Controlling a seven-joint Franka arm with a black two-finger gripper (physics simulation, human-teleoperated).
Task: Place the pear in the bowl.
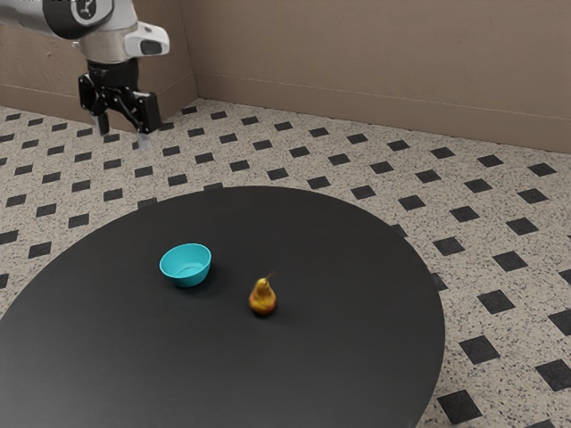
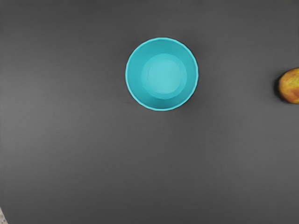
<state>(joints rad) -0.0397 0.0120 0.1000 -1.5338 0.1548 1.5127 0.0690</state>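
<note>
In the exterior view, the arm (image 1: 27, 16) is cut off at the upper left, the table (image 1: 348, 357) at the left and bottom edges. The wrist view's right edge crops the pear (image 2: 290, 87); the bowl's (image 2: 163, 77) rim hides its outer wall.

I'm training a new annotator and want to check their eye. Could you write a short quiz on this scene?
1. What colour is the bowl?
A) red
B) turquoise
C) white

2. True or false: the pear stands on the table, outside the bowl.

3. Fill in the missing word, "open" or "shut": with its fingers apart and nothing between them, the gripper is ____.

Key: 1. B; 2. true; 3. open.
</note>
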